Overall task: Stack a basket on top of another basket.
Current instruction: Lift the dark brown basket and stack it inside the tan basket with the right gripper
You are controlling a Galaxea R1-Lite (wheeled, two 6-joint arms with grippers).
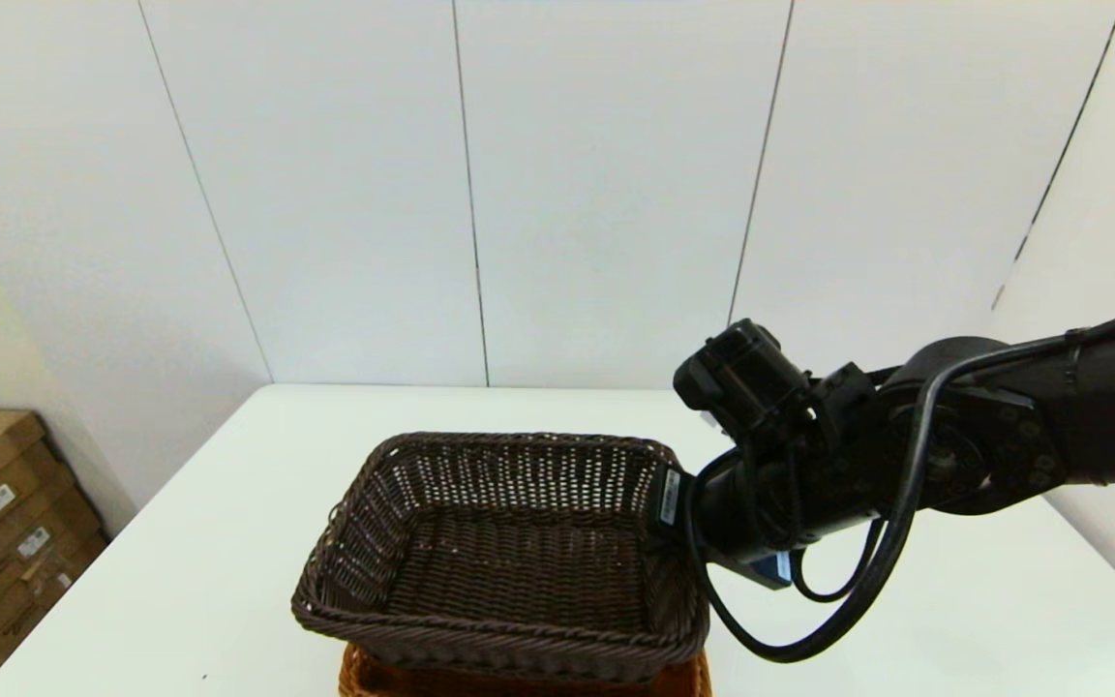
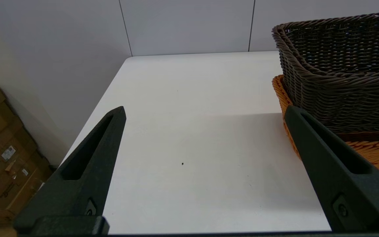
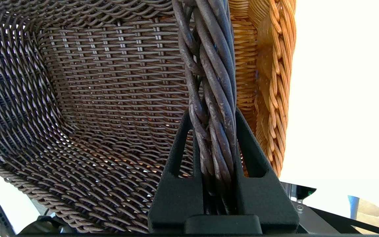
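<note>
The dark basket (image 1: 504, 552) sits in or just over the orange-tan basket (image 1: 364, 673) at the table's (image 1: 228, 542) near edge, so the stacking looks nearly done; letting go remains. The right gripper (image 3: 213, 118) is clamped on its braided rim, right side. The left gripper (image 2: 204, 112) hangs spread wide near the left edge. Whether the baskets are fully seated is hidden

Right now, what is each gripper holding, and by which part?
The right gripper pinches the dark brown basket by its braided rim; the left gripper holds nothing.
</note>
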